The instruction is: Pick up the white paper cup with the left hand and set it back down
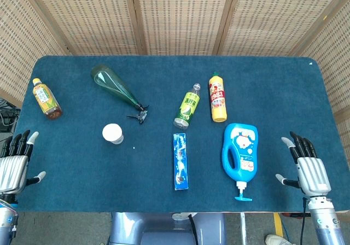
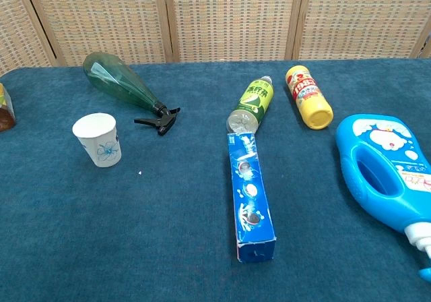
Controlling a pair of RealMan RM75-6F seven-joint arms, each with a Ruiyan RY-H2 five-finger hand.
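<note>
The white paper cup (image 1: pixel 112 133) (image 2: pixel 99 139), printed with a blue flower, stands upright on the blue table cloth (image 1: pixel 71 163), left of centre. My left hand (image 1: pixel 15 163) hovers at the table's front left corner, fingers spread and empty, well to the left of the cup. At the front right edge my right hand (image 1: pixel 307 167) is also spread and empty. The chest view shows neither hand.
A green spray bottle (image 1: pixel 116 89) lies behind the cup. A tea bottle (image 1: pixel 46 98) lies at far left. A blue toothpaste box (image 1: pixel 181 161), green bottle (image 1: pixel 187 107), yellow bottle (image 1: pixel 217 97) and blue detergent jug (image 1: pixel 239 153) lie to the right.
</note>
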